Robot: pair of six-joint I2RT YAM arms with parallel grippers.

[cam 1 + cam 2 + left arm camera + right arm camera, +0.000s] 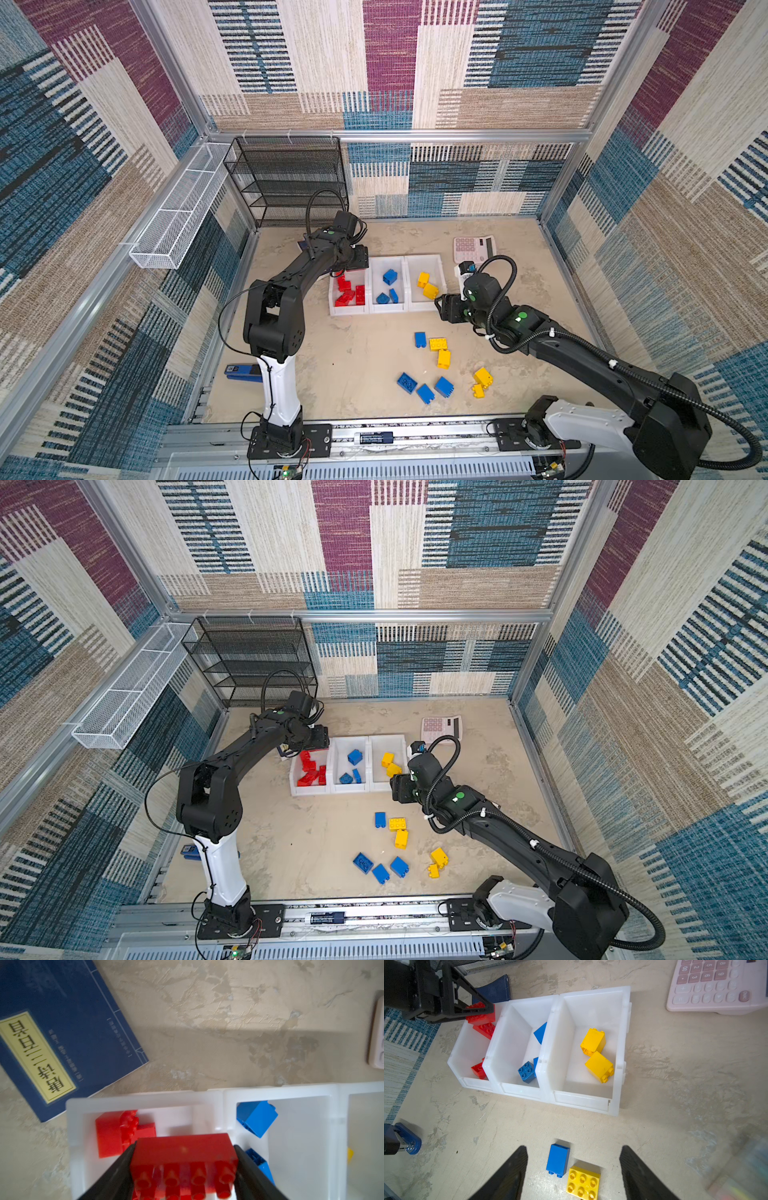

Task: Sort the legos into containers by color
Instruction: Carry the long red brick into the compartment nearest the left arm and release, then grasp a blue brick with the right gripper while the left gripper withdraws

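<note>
Gripping red brick with left gripper over left bin's far end. Let go low, well inside (reds piled below). Hovering wide and empty with right gripper above blue brick, mid-bench.

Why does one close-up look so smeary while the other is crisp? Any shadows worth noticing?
Left wrist view: soft all over, the red brick between the jaws and the book lettering both smeared; a broad shadow band crosses the table beyond the bins. Right wrist view: bins and the yellow bricks in them crisp, only one frame corner blurs. In both top views: even light, slightly soft.
</note>
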